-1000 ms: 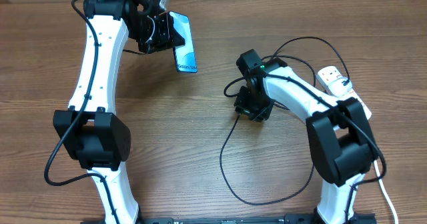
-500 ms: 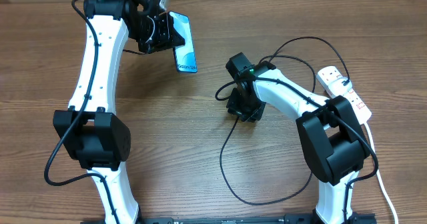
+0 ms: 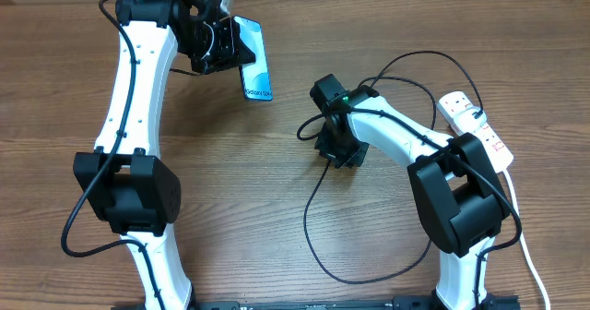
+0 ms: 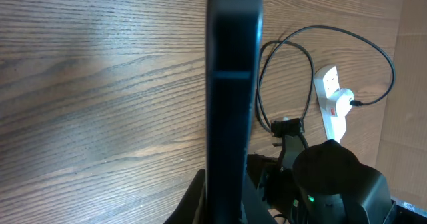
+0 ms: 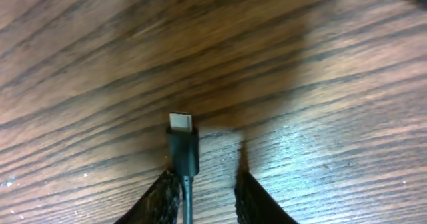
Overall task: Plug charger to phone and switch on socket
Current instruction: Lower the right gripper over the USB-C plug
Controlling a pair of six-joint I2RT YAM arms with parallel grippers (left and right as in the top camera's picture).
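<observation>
1. Overhead count: two arms, two grippers, one phone, one charger, one socket, all on or over one wooden table (image 3: 277, 176).
2. Overhead: the socket (image 3: 477, 125) lies at the table's right edge, with its thick white cord (image 3: 533, 266) running toward the near edge.
3. Overhead: the phone (image 3: 257, 65) is well to the left of the socket, screen up and tilted. The left gripper (image 3: 227, 44) is clamped on it and holds it clear of the wood.
4. Overhead: the charger (image 3: 312, 220) is one thin black cable. It loops from the socket's far end out to the left and sweeps round toward the near edge.
5. Overhead: the right gripper (image 3: 339, 150) sits low over the table between the socket and the phone, on the cable. Jaw gap not readable from here.
6. Left wrist: one phone (image 4: 232, 84), seen edge-on and upright, with the fingers (image 4: 192, 201) closed on its lower end. Beyond it are the socket (image 4: 329, 99), one cable loop (image 4: 312, 47) just left of it, and the right arm (image 4: 333, 181) below.
7. Right wrist: one connector tip (image 5: 181, 123) lies flat on the wood, metal end pointing away from the camera.
8. Right wrist: two fingers (image 5: 161, 197) stand narrowly apart astride the cable. The plug body is against one finger, with a gap to the other, so it is not pinched. The socket is out of this view.
</observation>
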